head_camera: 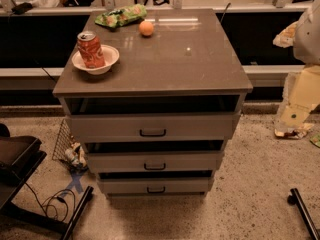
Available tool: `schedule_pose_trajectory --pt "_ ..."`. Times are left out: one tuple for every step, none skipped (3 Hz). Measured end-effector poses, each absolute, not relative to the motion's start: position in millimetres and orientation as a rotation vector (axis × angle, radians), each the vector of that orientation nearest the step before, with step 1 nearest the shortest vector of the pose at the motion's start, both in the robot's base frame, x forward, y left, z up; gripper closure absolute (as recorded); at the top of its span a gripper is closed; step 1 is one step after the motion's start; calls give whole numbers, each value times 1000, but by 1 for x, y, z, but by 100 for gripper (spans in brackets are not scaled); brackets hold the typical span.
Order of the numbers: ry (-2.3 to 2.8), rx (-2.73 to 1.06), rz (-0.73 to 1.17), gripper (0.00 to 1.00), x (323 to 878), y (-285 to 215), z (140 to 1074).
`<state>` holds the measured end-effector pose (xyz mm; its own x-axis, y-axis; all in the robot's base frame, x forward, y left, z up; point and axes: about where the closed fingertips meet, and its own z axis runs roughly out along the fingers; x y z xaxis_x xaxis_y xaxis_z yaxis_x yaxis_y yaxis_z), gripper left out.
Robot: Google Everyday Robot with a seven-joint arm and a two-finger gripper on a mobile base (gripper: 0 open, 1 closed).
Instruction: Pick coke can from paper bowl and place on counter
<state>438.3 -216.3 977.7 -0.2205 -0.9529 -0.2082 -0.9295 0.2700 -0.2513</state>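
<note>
The coke can point(90, 49) is red-orange with a silver top. It stands upright, leaning slightly, in the white paper bowl point(111, 57) at the left front of the counter point(170, 59). The counter is the grey-brown top of a three-drawer cabinet. My gripper point(286, 34) appears as a pale shape at the right edge of the camera view. It is beyond the counter's right side and far from the can, with nothing seen in it.
An orange fruit point(146, 28) and a green chip bag point(119, 18) lie at the back of the counter. The three drawers point(152, 132) have dark handles, and the top one stands slightly open. Paper litter point(297, 101) lies on the floor at the right. A dark stand and cables point(30, 184) are at the left.
</note>
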Motion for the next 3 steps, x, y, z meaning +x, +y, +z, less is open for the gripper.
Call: schedule_pose_trajectory --pt "2228 -1722 -104 0 438 -216 978" --pt "2218 -1691 -94 0 448 -211 981" --pt "2158 -1553 18 0 484 -191 983"
